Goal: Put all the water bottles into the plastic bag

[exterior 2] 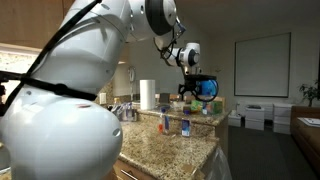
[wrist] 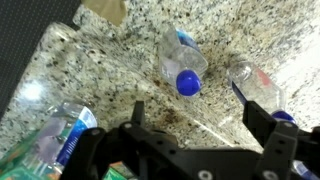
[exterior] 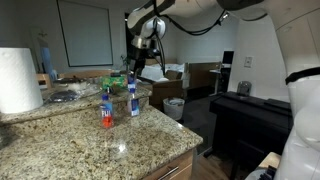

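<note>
End effector (exterior: 137,64) hovers abv 2 upright water btls (exterior: 132,97).

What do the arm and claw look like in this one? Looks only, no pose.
The arm is built of glossy white, rounded shells, with black rings at the joints. A thin black cable runs along its outside. The claw is matt black, with two blocky, linked fingers. No logos or markings can be made out at this size.
</note>
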{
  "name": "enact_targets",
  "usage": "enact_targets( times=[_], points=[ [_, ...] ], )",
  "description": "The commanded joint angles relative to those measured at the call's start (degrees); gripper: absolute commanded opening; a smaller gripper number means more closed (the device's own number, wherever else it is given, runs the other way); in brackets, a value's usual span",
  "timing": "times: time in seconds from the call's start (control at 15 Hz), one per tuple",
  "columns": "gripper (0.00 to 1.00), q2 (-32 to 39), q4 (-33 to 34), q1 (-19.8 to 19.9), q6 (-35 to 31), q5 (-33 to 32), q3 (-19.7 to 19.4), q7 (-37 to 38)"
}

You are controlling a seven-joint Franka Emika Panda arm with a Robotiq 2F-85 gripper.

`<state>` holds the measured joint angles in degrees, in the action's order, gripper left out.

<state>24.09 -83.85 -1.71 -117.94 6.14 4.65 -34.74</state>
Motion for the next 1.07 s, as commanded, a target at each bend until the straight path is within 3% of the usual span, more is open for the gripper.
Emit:
enact_targets(
  times=[0.0,0.27,0.6,0.93,1.0],
  points=[
    [1.0,1.06,1.4,-0.04,0.26,-1.51,1.49,1.23],
    [1.0,2.65,2.41,-0.98,0.22,-2.27,1.81,2.63],
    [1.0,6.06,1.71,0.62,1.83,0.6,2.18,4.89],
    [1.0,9.93,4.03,1.89,-0.92,3.64,3.64,4.77],
    [0.77,10.38,4.61,1.75,-1.74,3.4,3.66,4.85]
  ],
)
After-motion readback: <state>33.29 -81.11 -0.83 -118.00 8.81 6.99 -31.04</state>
